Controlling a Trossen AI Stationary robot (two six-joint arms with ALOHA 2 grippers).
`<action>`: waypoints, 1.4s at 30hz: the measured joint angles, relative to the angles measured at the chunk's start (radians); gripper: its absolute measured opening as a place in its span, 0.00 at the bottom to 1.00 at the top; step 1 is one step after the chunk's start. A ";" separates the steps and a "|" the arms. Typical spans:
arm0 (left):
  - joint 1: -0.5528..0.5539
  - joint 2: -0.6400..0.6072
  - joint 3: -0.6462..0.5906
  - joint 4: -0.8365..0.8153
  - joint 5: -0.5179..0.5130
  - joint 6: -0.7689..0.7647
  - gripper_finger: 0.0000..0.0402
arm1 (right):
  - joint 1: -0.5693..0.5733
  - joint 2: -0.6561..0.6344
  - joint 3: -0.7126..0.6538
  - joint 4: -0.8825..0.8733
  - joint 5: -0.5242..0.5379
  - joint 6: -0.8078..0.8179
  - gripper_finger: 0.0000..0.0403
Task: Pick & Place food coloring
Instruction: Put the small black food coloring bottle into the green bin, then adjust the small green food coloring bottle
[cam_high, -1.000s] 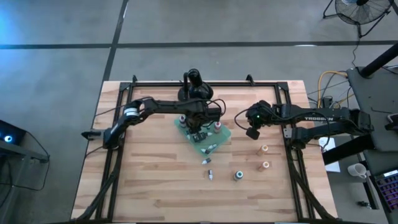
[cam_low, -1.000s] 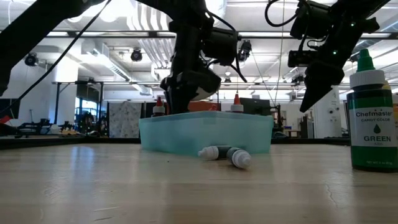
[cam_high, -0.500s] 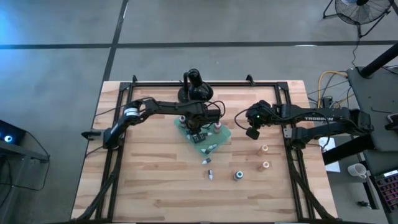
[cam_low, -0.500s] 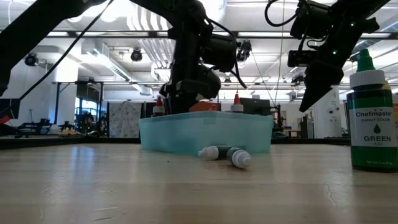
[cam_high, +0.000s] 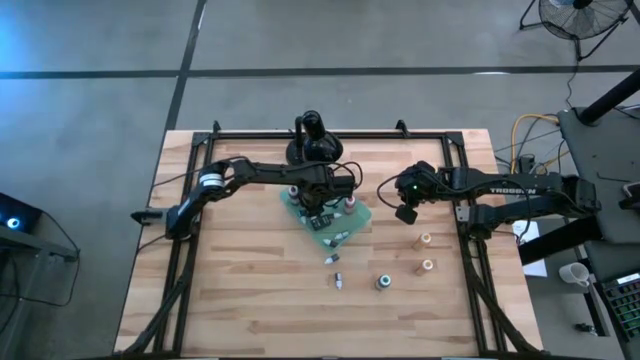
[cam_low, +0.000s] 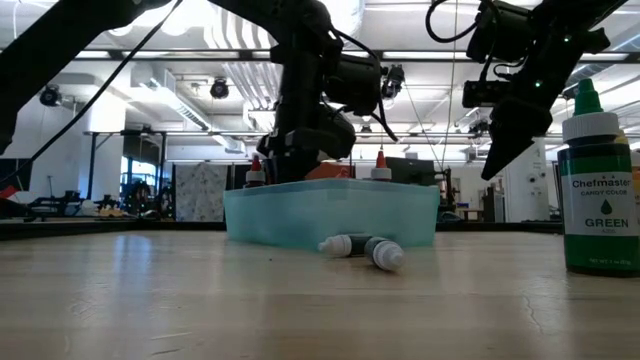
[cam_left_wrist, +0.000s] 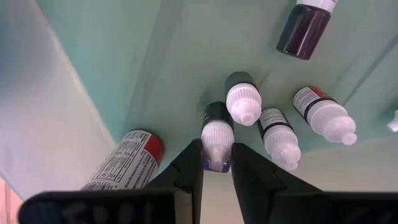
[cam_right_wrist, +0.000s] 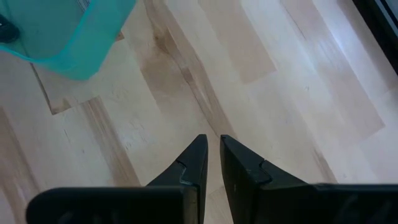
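Several bottles (cam_left_wrist: 273, 134) already lay in the teal tray (cam_high: 358, 222) at frame centre, five remained on the table (cam_high: 250, 290) toward lower right, while the left gripper (cam_left_wrist: 216, 163) pinched a purple bottle (cam_left_wrist: 217, 134) over the tray and the right gripper (cam_right_wrist: 209, 163) hung shut, empty.

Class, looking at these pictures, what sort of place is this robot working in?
Probably a large industrial lab or workshop: bare concrete floor around the wooden table, exposed ceiling ducts with strip lights, and a fan nearby.

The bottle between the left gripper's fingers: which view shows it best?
Left wrist view: the white-capped bottle sits between the left gripper fingers, over the teal tray. In the high and low views the arm and tray wall hide it.
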 joint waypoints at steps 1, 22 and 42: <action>0.000 0.000 0.000 0.000 0.000 -0.008 0.16 | 0.000 0.000 0.000 0.000 0.000 0.000 0.09; -0.040 -0.157 0.101 -0.035 -0.174 -0.071 0.31 | 0.000 0.000 -0.001 0.001 -0.002 -0.011 0.09; -0.155 -0.341 0.094 -0.054 -0.292 -0.287 0.31 | 0.000 0.000 -0.002 0.009 -0.001 -0.022 0.09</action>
